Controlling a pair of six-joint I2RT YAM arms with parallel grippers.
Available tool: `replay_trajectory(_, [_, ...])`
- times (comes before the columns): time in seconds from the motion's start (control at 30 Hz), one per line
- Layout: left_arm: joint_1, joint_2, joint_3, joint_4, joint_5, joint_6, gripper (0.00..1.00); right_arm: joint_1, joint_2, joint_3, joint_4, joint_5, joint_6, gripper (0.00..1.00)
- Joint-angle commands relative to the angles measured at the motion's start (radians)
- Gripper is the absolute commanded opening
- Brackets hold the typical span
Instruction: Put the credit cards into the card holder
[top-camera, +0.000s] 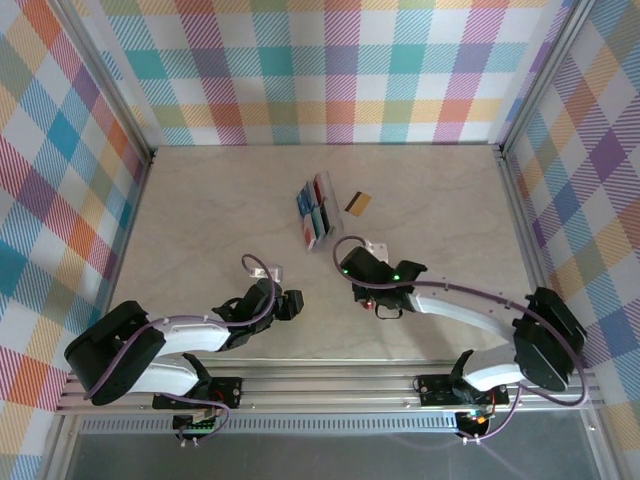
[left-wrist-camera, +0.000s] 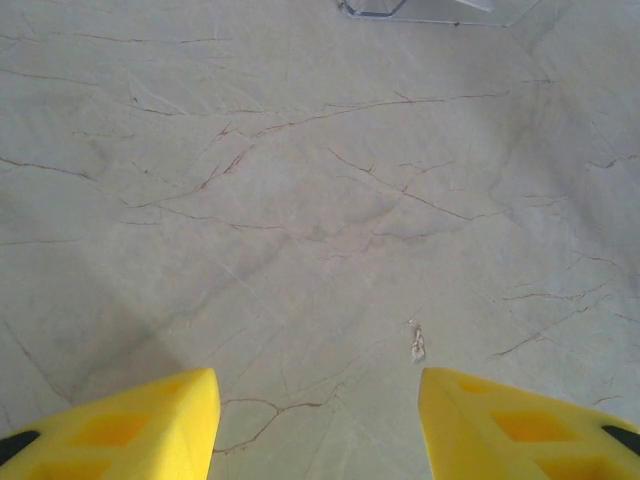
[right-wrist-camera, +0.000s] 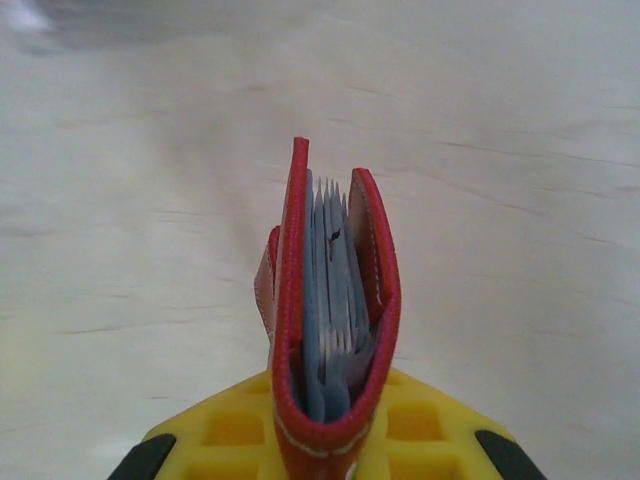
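The red card holder (right-wrist-camera: 335, 330) stands on edge, folded nearly shut, its spine pinched in the right gripper (right-wrist-camera: 326, 432). Grey-blue pockets fan out between its covers, and a snap tab hangs off its left side. Farther off, mid-table, the red, blue, teal and white-red cards (top-camera: 314, 212) sit slotted in a clear rack (top-camera: 330, 205). Just to their right, a gold card (top-camera: 358, 204) with a dark stripe lies flat on the table (top-camera: 200, 210).

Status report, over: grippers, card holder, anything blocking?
Left gripper open, empty, above table. Right gripper shut on red card holder, flaps slightly apart. Credit cards standing in clear rack, gold card flat beside it. Nothing blocking.
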Motion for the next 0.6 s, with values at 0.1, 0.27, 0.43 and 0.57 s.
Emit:
replay_trajectory(0.1, [0.005,0.024,-0.024,-0.107,-0.028,-0.012,0.57,0.055,0.19,0.146,-0.366,0.246,0.091,0.03])
replay_trajectory(0.27, [0.005,0.032,-0.015,-0.106,-0.018,-0.013,0.57,0.089,0.395,0.28,-0.42,0.243,0.088,0.19])
replay_trajectory(0.43, [0.007,0.004,-0.023,-0.114,-0.016,-0.026,0.59,0.102,0.487,0.33,-0.241,0.078,-0.069,0.44])
replay_trajectory(0.57, [0.021,-0.035,-0.036,-0.122,-0.006,-0.037,0.61,0.1,0.395,0.27,-0.02,-0.096,-0.189,0.64])
